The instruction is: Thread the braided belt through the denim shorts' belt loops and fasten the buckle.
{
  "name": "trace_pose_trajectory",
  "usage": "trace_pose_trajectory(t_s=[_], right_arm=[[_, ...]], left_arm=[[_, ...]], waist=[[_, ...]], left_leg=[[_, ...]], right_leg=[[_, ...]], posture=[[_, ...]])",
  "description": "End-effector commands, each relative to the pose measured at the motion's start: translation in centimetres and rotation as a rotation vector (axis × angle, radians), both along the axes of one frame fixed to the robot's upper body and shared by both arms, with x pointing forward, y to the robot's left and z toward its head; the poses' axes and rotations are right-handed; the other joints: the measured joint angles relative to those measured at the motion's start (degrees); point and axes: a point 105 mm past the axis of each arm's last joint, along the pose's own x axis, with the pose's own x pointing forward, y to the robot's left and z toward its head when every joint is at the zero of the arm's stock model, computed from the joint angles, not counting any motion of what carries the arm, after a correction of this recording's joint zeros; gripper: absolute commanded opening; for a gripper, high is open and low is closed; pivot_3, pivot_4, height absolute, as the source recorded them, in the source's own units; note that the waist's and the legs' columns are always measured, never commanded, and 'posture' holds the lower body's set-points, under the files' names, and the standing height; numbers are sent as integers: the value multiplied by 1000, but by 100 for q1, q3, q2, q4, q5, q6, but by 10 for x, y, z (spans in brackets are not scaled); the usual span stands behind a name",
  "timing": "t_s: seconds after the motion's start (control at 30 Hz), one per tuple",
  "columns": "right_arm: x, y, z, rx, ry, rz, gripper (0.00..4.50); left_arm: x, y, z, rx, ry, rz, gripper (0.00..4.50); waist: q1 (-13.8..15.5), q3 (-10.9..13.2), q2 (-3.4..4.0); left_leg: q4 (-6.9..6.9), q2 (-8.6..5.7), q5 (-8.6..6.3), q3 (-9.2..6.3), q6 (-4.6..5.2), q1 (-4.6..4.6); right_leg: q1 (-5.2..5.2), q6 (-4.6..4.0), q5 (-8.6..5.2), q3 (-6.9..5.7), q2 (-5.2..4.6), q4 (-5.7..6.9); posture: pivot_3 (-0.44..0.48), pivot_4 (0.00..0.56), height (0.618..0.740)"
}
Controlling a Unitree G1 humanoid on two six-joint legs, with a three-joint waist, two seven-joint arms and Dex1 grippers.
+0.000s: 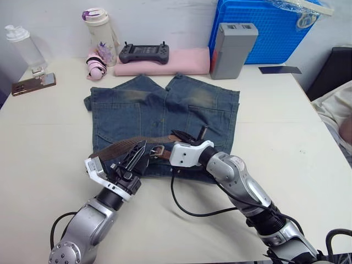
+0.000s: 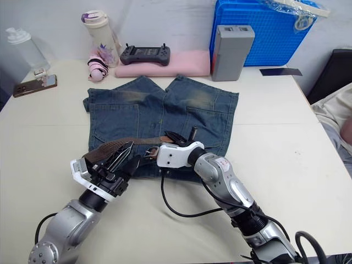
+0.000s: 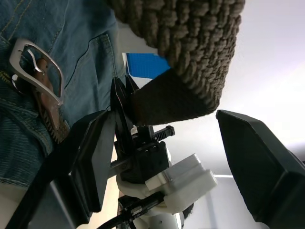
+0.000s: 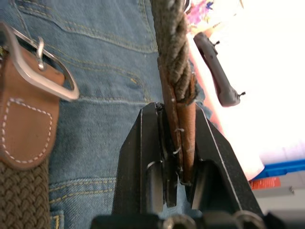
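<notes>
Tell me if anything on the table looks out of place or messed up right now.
Nothing looks spilled or damaged. The braided belt lies across the waist of the denim shorts with the buckle unfastened. The right gripper pinches the belt's tan tip edge-on, and the left gripper is open around the strap.

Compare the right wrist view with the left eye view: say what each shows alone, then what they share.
Right wrist view alone: the right tool shut on the tan tip of the braided belt, seen close.
Left eye view alone: the whole denim shorts on the table, the left tool beside the belt, bottles, and a phone.
Shared: belt, buckle, denim, and the black controller.
</notes>
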Motion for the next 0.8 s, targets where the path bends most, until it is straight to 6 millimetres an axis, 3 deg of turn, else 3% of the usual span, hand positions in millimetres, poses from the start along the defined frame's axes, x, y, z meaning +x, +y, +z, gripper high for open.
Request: trace_pose_trajectory(t_s=[0.03, 0.3, 0.53, 0.63, 0.8], right_arm=[[-4, 5, 13, 22, -59, 18, 0], [-5, 6, 13, 19, -60, 23, 0], [-4, 5, 13, 30, -56, 20, 0], [-5, 6, 13, 40, -49, 25, 0], [-6, 6, 10, 73, 5, 32, 2020]], left_arm=[[6, 2, 3, -14, 14, 15, 3701], [14, 4, 6, -45, 22, 38, 3701], [15, 9, 8, -61, 29, 67, 579], [12, 8, 11, -56, 13, 64, 202], [6, 7, 22, -51, -43, 61, 0]], waist=[[3, 0, 0], [-1, 0, -1], [3, 0, -1], [6, 0, -1], [4, 0, -1]], left_leg=[[0, 0, 0, -1, 0, 1], [0, 2, 1, -2, -2, 0], [0, 2, 1, -3, -2, 0], [0, 2, 1, -3, -2, 0], [-1, 2, 1, -4, -2, -1]], right_leg=[[1, 0, 0, 0, 0, 0], [1, 0, 0, -1, 5, -1], [2, 0, 0, -1, 4, -4], [2, 0, 0, -1, 4, -4], [1, 0, 0, -2, 4, -5]], posture=[[0, 150, 712], [0, 150, 712], [0, 150, 712], [0, 150, 712], [0, 150, 712]])
